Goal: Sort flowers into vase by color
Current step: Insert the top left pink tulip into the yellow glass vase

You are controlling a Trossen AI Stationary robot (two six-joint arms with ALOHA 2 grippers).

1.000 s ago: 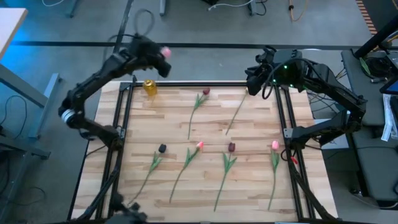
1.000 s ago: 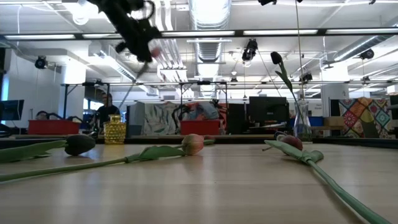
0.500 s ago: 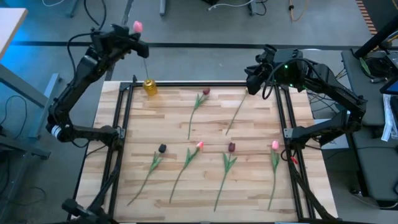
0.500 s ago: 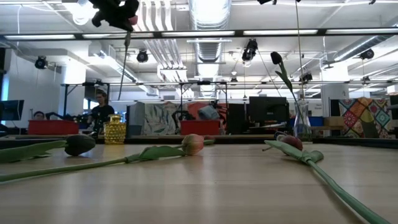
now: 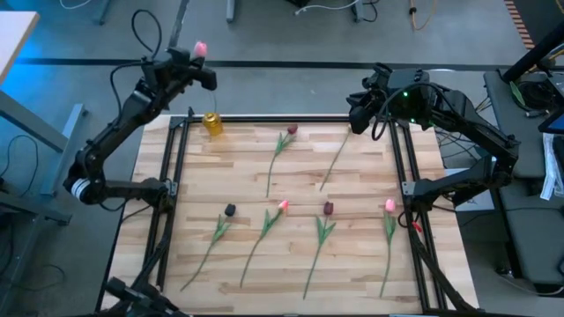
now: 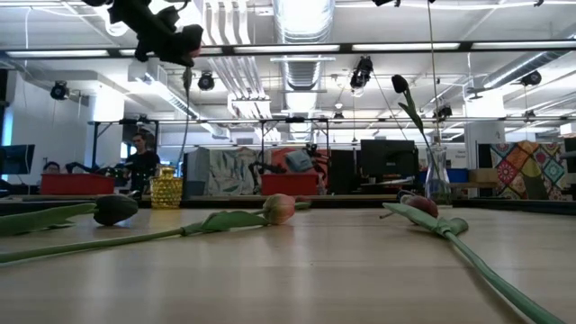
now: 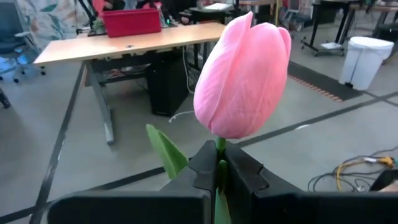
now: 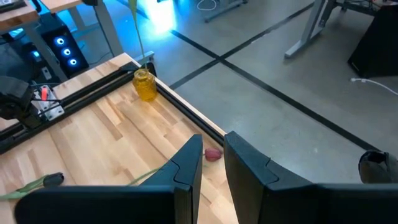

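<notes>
The left gripper pinches a pink-headed tulip upright above the small amber glass vase, apparently aligning its stem; the right gripper waits, fingers slightly parted.

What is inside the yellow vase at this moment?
The yellow vase shows no flower heads. A thin green stem, held by the left gripper, reaches its mouth; whether the tip is inside cannot be seen.
</notes>
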